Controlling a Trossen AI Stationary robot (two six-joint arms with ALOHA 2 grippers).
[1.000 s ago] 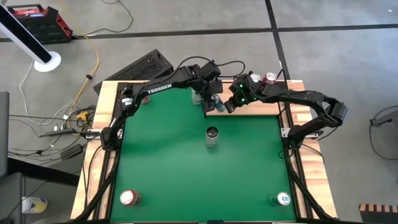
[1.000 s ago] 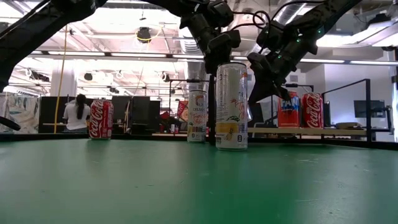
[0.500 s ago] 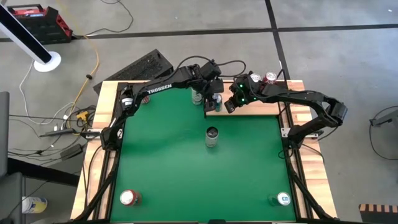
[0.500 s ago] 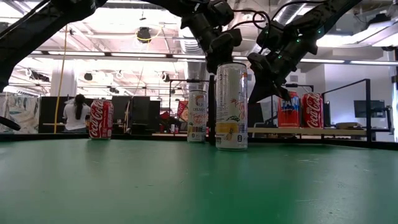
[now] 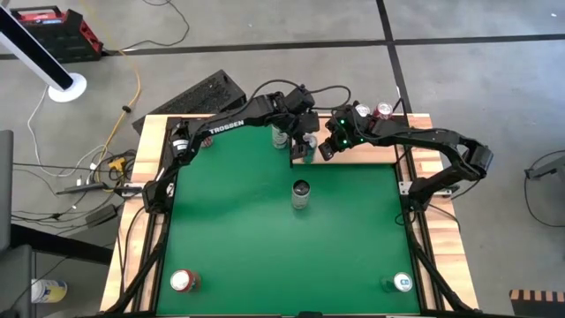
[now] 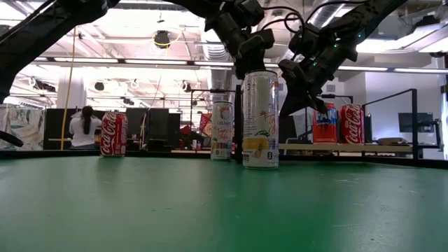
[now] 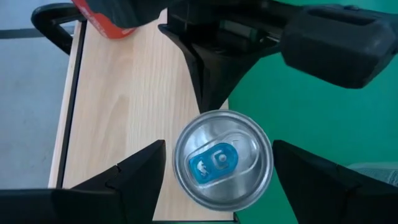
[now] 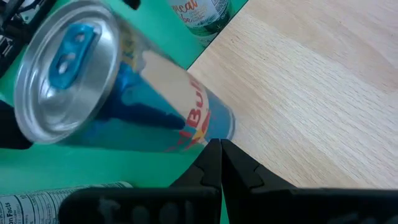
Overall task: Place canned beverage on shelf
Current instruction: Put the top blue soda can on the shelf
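Canned beverage (image 7: 222, 160), a blue can, stood upright at the edge of the shelf (image 7: 124, 106), apparently set down. I saw the left gripper (image 7: 217, 163) spread wide around it, not touching. Right gripper (image 8: 219, 163) sat pressed together just beside the can's base (empty). I judged placement nearly done; withdrawal remained.

"TROSSEN" is printed in white along the dark left arm (image 5: 226, 126). Coca-Cola script is carried by two red cans (image 6: 112, 134) (image 6: 351, 124). "Bull" is read in red on the slim blue-and-silver can (image 8: 134, 99). Small nutrition-facts print is seen on a pale can (image 8: 50, 197).
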